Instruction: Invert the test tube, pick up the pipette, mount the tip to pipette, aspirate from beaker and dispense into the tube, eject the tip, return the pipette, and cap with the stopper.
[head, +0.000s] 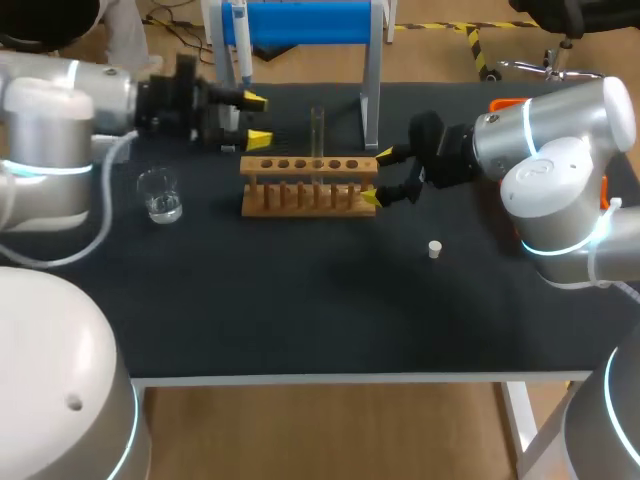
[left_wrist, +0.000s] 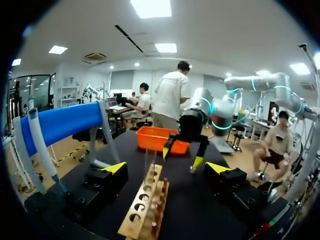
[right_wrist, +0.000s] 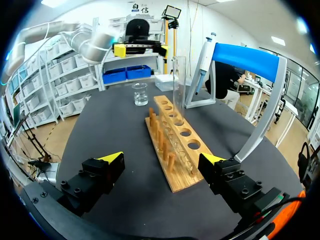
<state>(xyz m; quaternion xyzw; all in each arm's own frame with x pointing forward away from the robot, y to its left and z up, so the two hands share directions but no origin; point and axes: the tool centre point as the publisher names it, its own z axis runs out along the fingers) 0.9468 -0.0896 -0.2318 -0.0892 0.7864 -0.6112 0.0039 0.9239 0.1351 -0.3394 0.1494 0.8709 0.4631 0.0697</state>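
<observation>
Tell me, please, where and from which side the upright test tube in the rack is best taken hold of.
Probably its upper glass: the test tube stands upright in the wooden rack, so only the part above the top board is free. Come in level from the side, above the board, one finger on either side.

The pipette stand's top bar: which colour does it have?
The top bar is bright blue; the right wrist view shows it best.

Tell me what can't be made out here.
- Clear glass test tube in the wooden rack: head view, too faint to tell which end is up.
- Orange tray: left wrist view, contents hidden by its wall.
- Blue-and-white pipette: head view, top cut off by edge.
</observation>
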